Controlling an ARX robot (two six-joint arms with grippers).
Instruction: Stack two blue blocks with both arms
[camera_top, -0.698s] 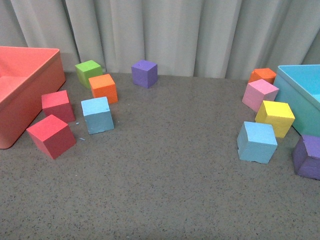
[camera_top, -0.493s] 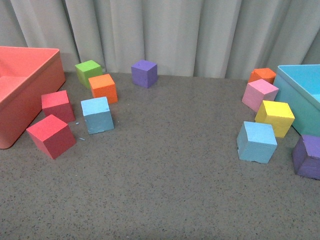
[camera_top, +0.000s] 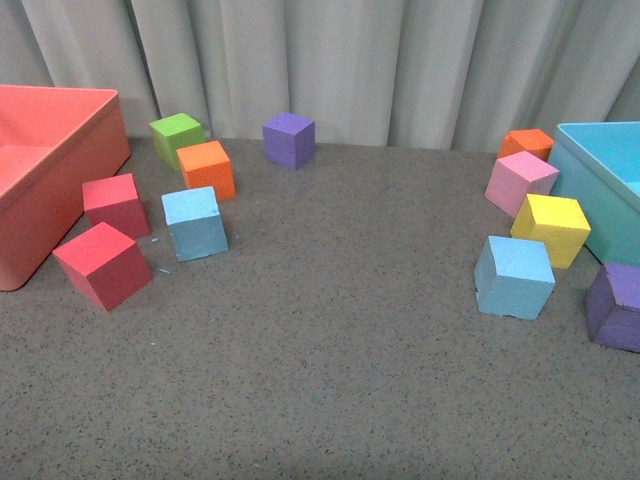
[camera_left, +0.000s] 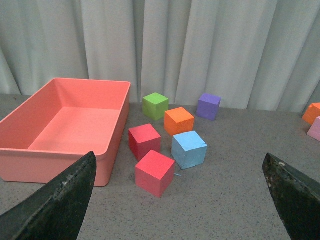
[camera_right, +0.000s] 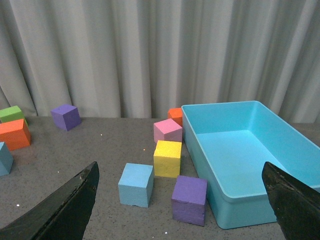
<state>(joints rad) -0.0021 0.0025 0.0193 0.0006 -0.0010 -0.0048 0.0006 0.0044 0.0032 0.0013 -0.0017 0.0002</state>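
Blue blocks (camera_top: 194, 222) (camera_top: 514, 276) sit well apart; fingers (camera_left: 55, 200) (camera_right: 60, 210) seem spread.

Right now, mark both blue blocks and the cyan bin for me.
left blue block (camera_top: 200, 238): front view, on its front face.
right blue block (camera_top: 516, 265): front view, on its top face.
cyan bin (camera_top: 592, 205): front view, on its outer side wall.
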